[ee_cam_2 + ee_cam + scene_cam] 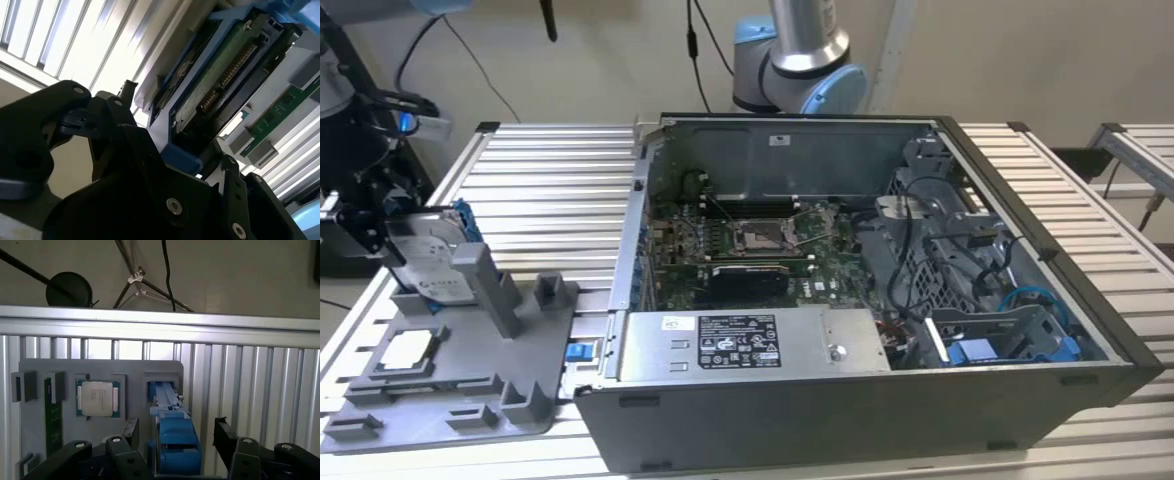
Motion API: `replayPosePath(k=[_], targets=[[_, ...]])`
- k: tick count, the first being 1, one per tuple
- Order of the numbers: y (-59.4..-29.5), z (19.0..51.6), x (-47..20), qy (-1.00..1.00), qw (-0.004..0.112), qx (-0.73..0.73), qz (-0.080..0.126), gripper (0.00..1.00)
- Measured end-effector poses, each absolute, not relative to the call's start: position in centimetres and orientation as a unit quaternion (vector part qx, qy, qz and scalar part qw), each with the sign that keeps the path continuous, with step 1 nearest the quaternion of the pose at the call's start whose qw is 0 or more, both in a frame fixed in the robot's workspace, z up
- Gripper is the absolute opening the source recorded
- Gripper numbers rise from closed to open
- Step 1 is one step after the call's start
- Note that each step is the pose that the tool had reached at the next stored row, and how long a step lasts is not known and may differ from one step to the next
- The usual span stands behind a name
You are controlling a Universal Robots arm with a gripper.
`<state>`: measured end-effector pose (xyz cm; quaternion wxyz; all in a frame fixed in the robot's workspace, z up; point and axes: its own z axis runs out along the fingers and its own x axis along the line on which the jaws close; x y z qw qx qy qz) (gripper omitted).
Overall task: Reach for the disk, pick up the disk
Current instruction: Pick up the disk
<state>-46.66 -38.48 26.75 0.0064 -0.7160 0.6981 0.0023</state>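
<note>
Gripper (176, 426) open, jaws straddling disk (172, 440) at lower centre; reach looks done, grasp pending, needs even closure.

The exterior view looks down from high and well back over the counter (534, 190) and open computer case (854, 420). The first wrist view faces the grey fixture (100, 370) closely; the second sits nearer the disk (210, 90) (172, 440), which both share.

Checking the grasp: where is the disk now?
At the exterior view's left, the disk stands on edge in the grey holder beside the computer case, with the open gripper straddling it.
</note>
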Motion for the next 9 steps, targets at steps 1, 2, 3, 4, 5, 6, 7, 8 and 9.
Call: replayPosePath(k=[1, 2, 3, 4, 5, 6, 7, 8, 9], targets=[[-38.47, 26.74, -46.49, 0.698, 0.006, -0.716, 0.002, 1.00], [-38.47, 26.73, -46.27, 0.698, 0.006, -0.716, 0.002, 1.00], [-38.48, 26.72, -46.04, 0.698, 0.007, -0.716, 0.002, 1.00], [-38.47, 26.72, -45.87, 0.698, 0.007, -0.716, 0.002, 1.00], [-38.48, 26.71, -45.70, 0.698, 0.007, -0.716, 0.002, 1.00], [-38.47, 26.70, -45.57, 0.698, 0.007, -0.716, 0.002, 1.00], [-38.47, 26.69, -45.52, 0.698, 0.007, -0.716, 0.002, 1.00], [-38.47, 26.69, -45.52, 0.698, 0.007, -0.716, 0.002, 1.00], [-38.47, 26.69, -45.52, 0.698, 0.007, -0.716, 0.002, 1.00]])
